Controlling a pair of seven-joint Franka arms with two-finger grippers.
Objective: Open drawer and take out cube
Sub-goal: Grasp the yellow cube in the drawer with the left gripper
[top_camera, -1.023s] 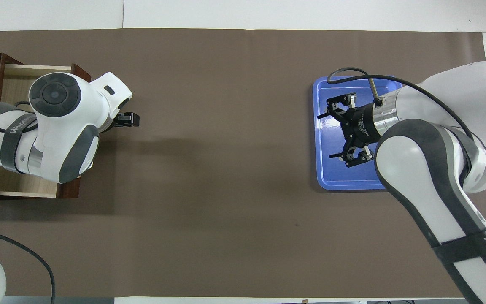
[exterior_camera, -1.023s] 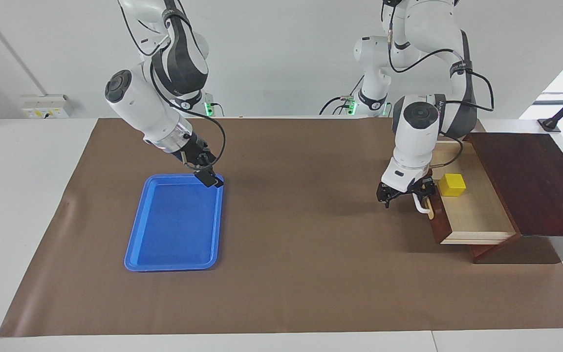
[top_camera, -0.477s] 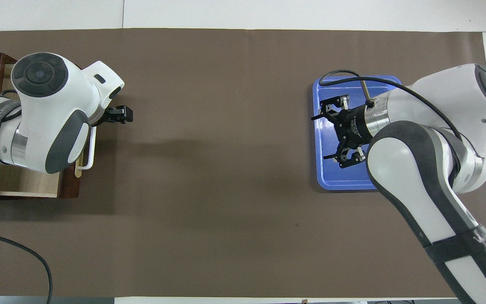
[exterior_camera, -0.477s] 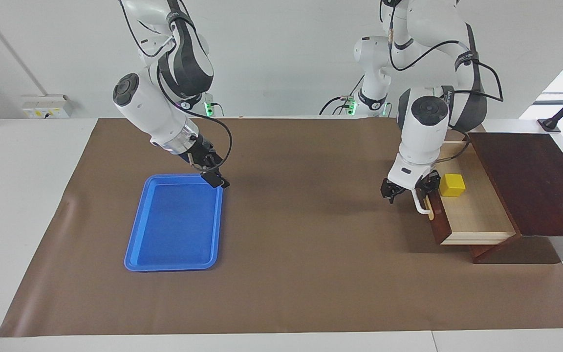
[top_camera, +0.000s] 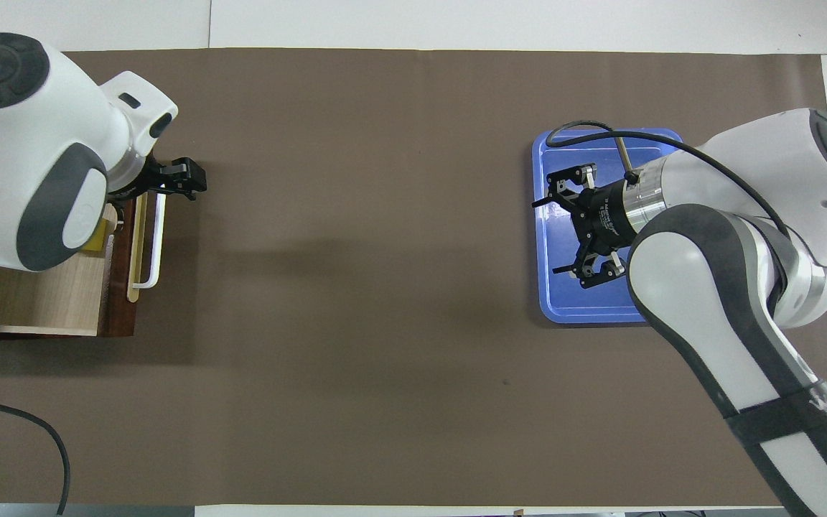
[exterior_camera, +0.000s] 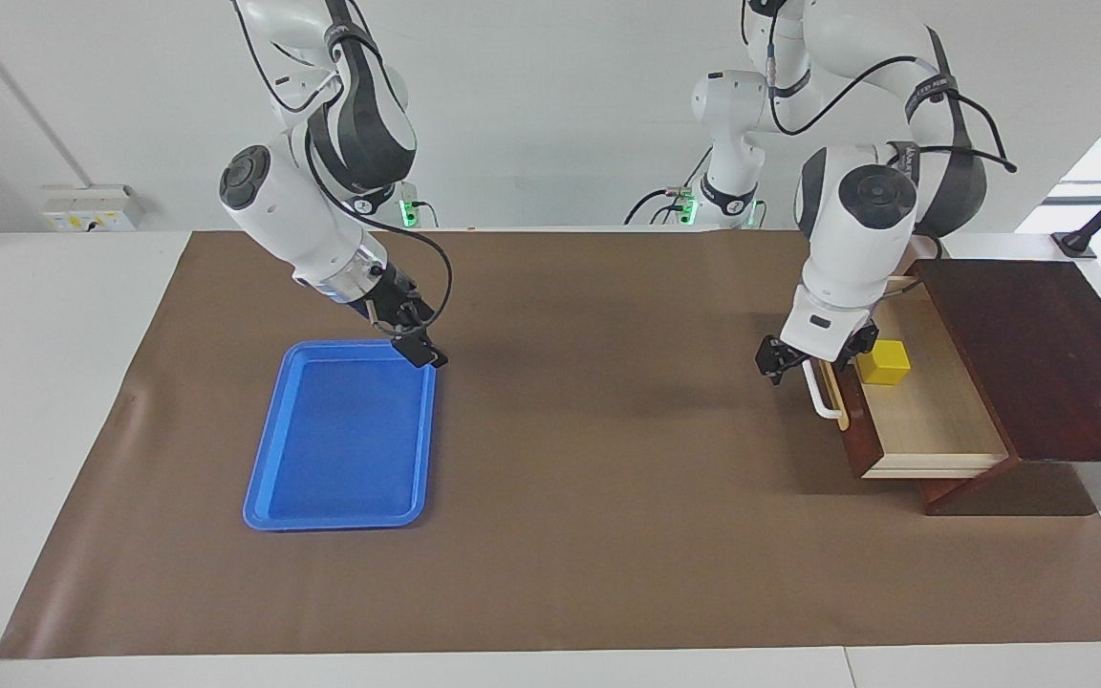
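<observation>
Cube (exterior_camera: 884, 361) sits in the open drawer (exterior_camera: 928, 420), at the left arm's end of the bench (exterior_camera: 608, 535), exposed for pickup. Left gripper (exterior_camera: 810, 358) hangs empty over the handle (exterior_camera: 820, 398), fingers spread. Right gripper (exterior_camera: 414, 342) waits, fingers spread, over the tray's (exterior_camera: 340, 435) corner, seemingly the drop point.

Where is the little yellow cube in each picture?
Facing view: the cube sits in the open drawer, beside the left gripper, which is open.
Overhead view: only a yellow sliver of it peeks out under the left arm.
Shared landmark: the drawer's white handle.
</observation>
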